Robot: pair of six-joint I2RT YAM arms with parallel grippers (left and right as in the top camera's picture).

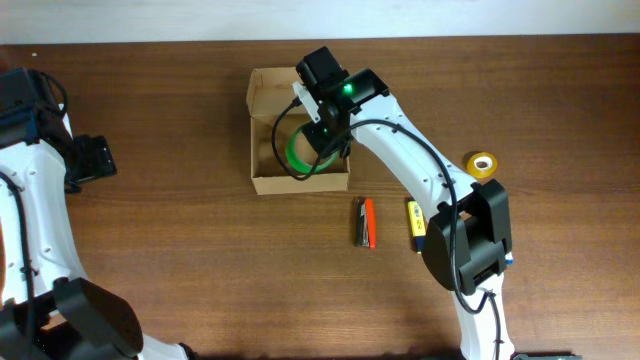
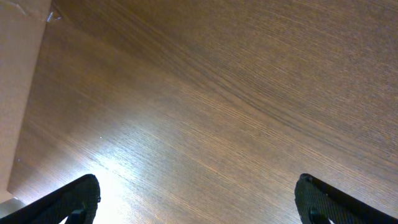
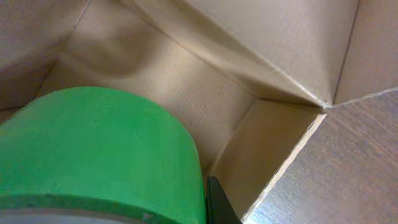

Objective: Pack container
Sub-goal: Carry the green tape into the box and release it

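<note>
Stretching broad under the wide-open left gripper (image 2: 198, 190), the counter (image 1: 200, 250) holds the container (image 1: 290, 184), where the closed right gripper (image 1: 328, 132) pinches green tape (image 3: 93, 143)

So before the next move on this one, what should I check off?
1. Green tape roll is inside the cardboard box walls: ok.
2. Right end effector is shut on the green tape roll: ok.
3. Roll rests on the box floor, safe to release: cannot tell.
4. Box top is open, with no flap across the opening: ok.
5. Left end effector is open, empty and over bare table away from the box: ok.
6. All items are packed: not ok. The yellow tape roll, orange pen and yellow pen lie outside on the table.
</note>
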